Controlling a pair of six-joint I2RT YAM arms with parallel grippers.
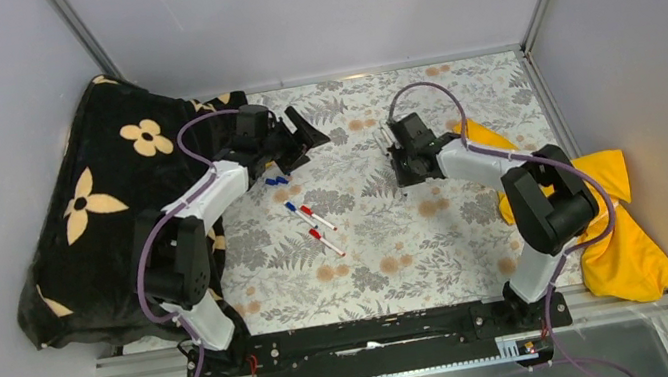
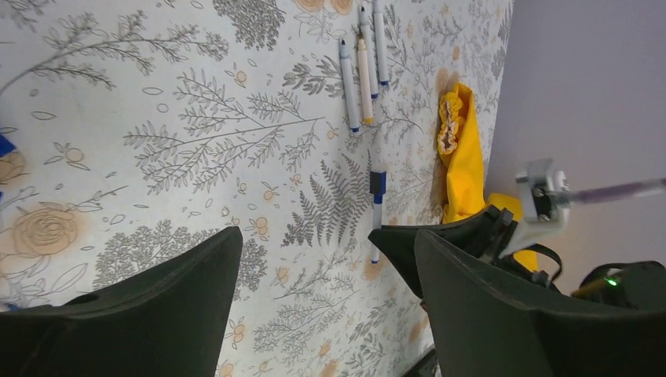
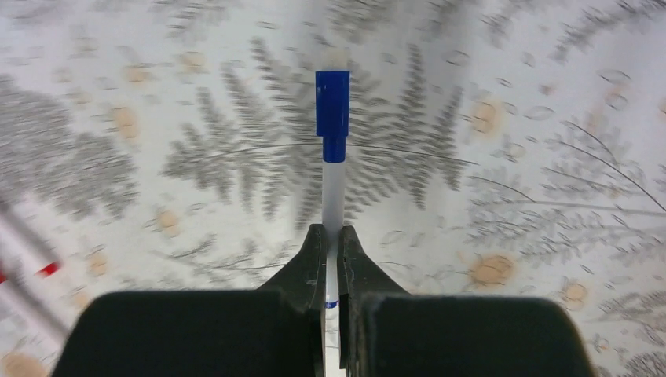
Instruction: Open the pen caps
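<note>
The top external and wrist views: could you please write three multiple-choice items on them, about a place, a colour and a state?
1. Where does the crumpled yellow cloth lie?
A. by the right arm
B. under the left arm
C. between the grippers

2. What colour is the small plastic cap on the thin white pen in the right gripper?
A. red
B. blue
C. yellow

3. How is the left gripper?
A. shut on a pen
B. shut empty
C. open

Answers: 1 A, it lies beside that arm; 2 B, the right wrist view shows it; 3 C, its fingers stand wide apart.
</note>
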